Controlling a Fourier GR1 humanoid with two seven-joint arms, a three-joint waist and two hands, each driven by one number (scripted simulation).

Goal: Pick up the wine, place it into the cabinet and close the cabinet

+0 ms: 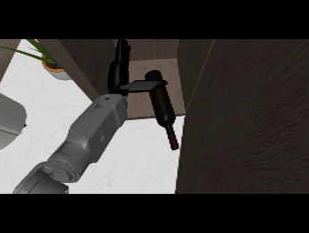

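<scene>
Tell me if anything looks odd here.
The wine bottle lies tipped over rather than upright, base inside the cabinet, neck sticking out past the shelf edge over the counter. The left robot hand has a thumb across it. The open door fills the right side.

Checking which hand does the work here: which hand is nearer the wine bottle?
Left. The left hand is against the wine bottle, on the bottle's left in the cabinet opening. The right hand shows nowhere in this view.
</scene>
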